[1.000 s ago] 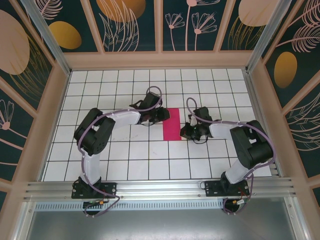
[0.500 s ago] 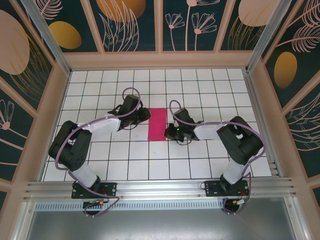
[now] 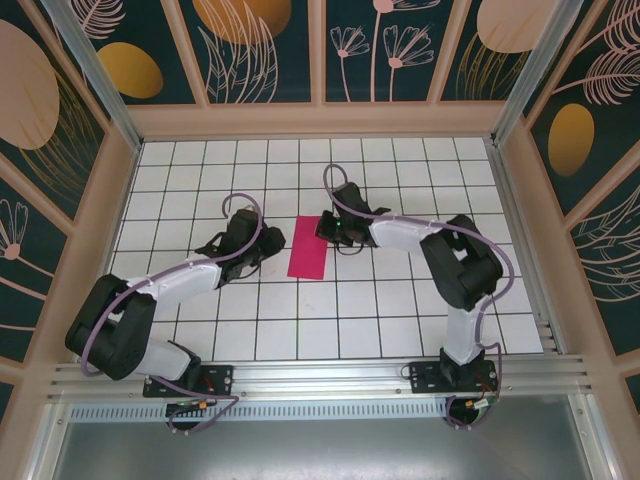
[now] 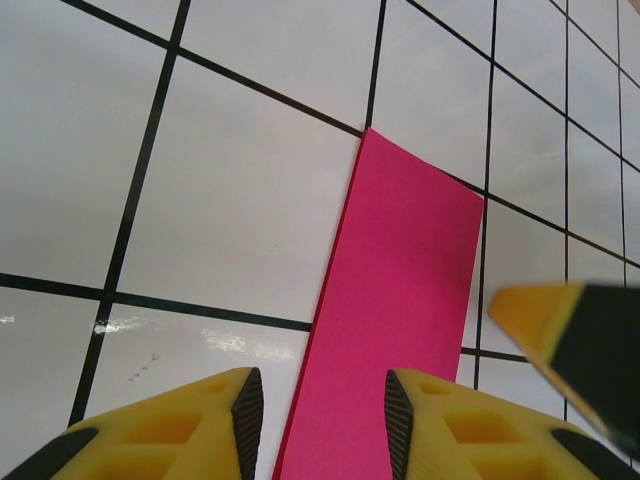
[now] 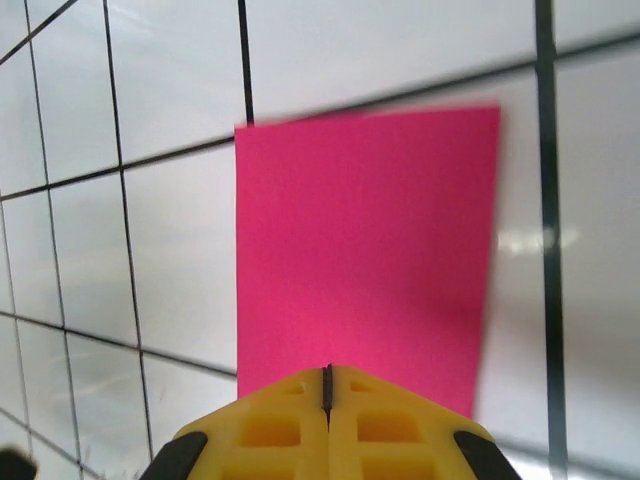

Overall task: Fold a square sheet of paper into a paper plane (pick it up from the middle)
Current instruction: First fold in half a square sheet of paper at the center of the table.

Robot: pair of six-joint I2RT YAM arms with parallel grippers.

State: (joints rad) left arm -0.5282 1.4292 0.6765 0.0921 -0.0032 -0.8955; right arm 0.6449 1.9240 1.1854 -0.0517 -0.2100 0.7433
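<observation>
The sheet of paper (image 3: 308, 247) lies flat near the middle of the tabletop (image 3: 400, 300). From above I see it as a narrow magenta rectangle. Its long sides run from the near edge toward the far edge, leaning a little to the right at the far end. It looks plain and smooth, with crisp corners.

On my right wrist camera the paper (image 5: 365, 250) spreads away from the right gripper (image 5: 327, 385). Its jaws are pressed fully together, with only a thin seam between the yellow fingers. The paper's nearest edge disappears under the tips, and I cannot tell whether they pinch it or just rest over it. From above, this gripper (image 3: 326, 228) sits at the sheet's far right corner.

The left gripper (image 3: 266, 243) is just beside the sheet's left long side. On its wrist camera the jaws (image 4: 320, 415) stand partly apart, with a clear gap between the black pads (image 4: 248, 410). The paper (image 4: 400, 300) runs into that gap without being clamped. One blurred yellow-and-black finger of the right gripper (image 4: 575, 350) shows beyond the sheet's right side.
</observation>
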